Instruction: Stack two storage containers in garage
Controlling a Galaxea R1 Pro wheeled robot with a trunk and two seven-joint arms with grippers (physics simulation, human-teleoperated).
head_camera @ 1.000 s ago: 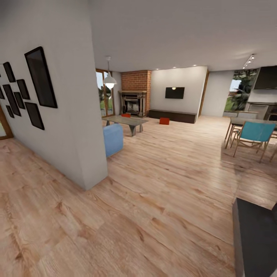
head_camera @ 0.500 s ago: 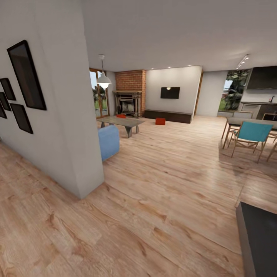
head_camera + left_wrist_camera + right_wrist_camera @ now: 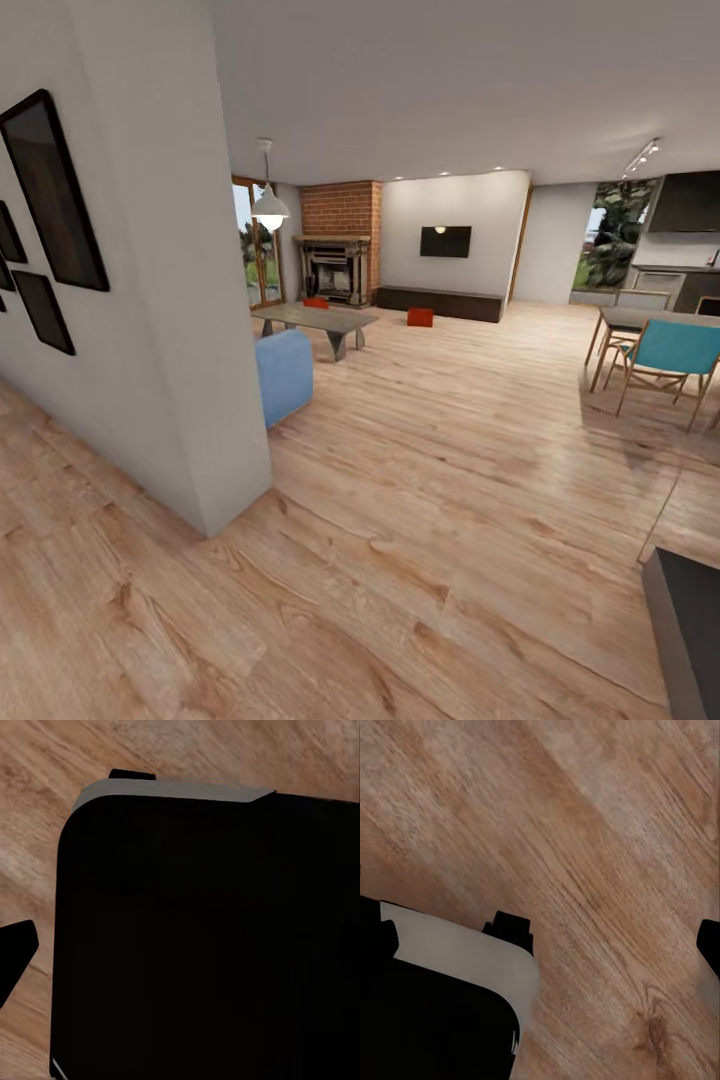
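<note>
2 storage containers sit far off on the wood floor (image 3: pixel 450 420) of the living room: one (image 3: pixel 420 317) by the dark cabinet (image 3: pixel 440 302), one (image 3: pixel 316 302) by the brick fireplace (image 3: pixel 340 255), behind the table (image 3: pixel 315 320). They are too small to tell which way they point. I cannot tell if the grippers are open.

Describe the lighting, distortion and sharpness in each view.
Head view: evenly lit, wide-angle stretch bends the wall at the edges; far containers small but sharp; ceiling spots glow softly. Left wrist view: a black body blocks most of it. Right wrist view: floor grain soft, slightly blurred.
</note>
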